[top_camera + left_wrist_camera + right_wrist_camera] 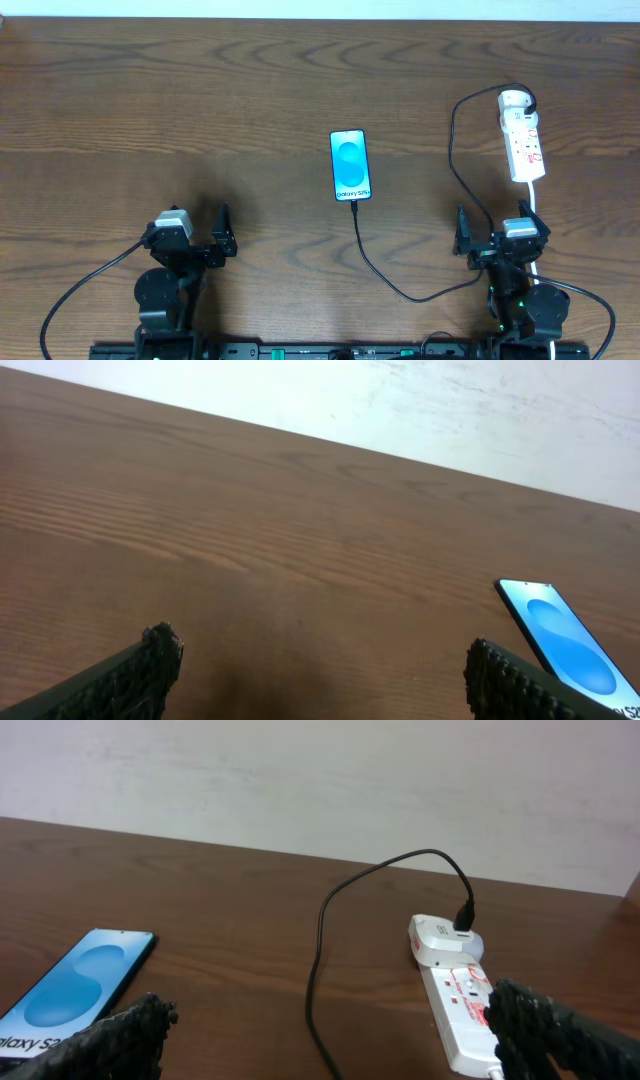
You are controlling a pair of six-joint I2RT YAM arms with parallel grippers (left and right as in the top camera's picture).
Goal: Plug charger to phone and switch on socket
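The phone (350, 165) lies flat mid-table, screen up with a blue circle design; it also shows in the left wrist view (570, 650) and the right wrist view (75, 985). The black charger cable (375, 265) runs from the phone's near end, loops right and up (320, 935), and its black plug (465, 913) sits in a white adapter on the far end of the white socket strip (523, 135), seen too in the right wrist view (460, 1010). My left gripper (222, 232) is open and empty at the near left. My right gripper (462, 232) is open and empty, near the strip's end.
A white cord (537, 215) leads from the socket strip toward the right arm's base. A pale wall stands beyond the table's far edge (300, 780). The arms' own black cables trail at the near edge (70, 295).
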